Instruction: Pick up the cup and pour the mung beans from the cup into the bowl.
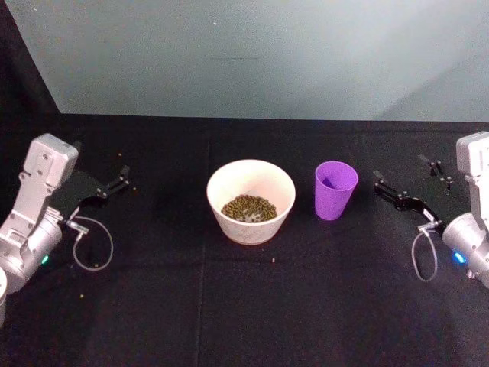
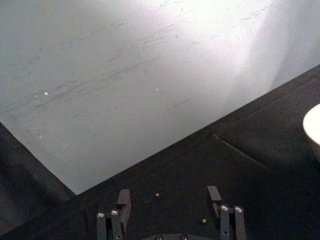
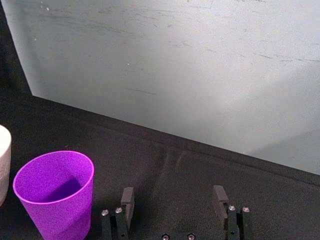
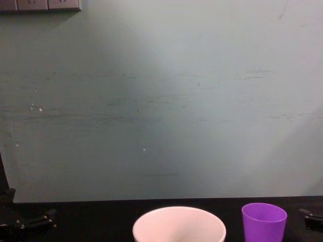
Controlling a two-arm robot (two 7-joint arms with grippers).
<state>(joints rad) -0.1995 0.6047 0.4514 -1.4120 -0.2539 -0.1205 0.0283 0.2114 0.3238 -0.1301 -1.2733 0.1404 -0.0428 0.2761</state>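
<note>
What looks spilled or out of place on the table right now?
A few stray mung beans lie on the black cloth, one just in front of the bowl, others near the left gripper. The cup stands upright and looks empty; beans sit in the bowl.

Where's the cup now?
In the head view the cup stands upright on the black table, just right of the bowl, between it and the open right gripper.

Bowl [image 1: 250,201] holds mung beans [image 1: 249,207] mid-tabletop [image 1: 229,306] — upright purple cup [image 1: 335,189] just beside, grippers parked wide.
</note>
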